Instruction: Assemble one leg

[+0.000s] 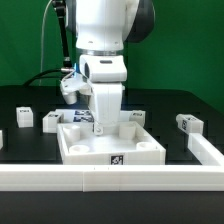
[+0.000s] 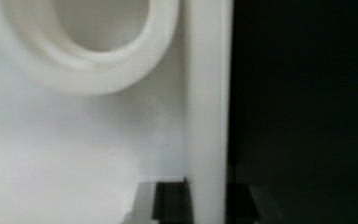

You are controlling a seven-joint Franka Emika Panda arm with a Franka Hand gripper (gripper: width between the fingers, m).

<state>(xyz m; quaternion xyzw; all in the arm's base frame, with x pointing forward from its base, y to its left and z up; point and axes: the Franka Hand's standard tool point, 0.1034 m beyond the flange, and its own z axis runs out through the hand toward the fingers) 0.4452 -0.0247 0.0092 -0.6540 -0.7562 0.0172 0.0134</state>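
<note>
- The leg (image 1: pixel 138 117) sits on the black table (image 1: pixel 170 105), just beyond the far corner of the panel (image 1: pixel 85 150) on the exterior view's right.
- Other legs (image 1: pixel 50 121) lie apart, toward the table's side edges.
- The gripper (image 1: pixel 97 121) hangs low over the panel's far edge; its claw is clenched.
- The wrist view shows a round socket (image 2: pixel 87 40) close up.

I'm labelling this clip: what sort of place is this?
Probably a robotics lab bench: a white robot arm before a green backdrop, a black table fenced by a white rail, and a tagged white panel.
</note>
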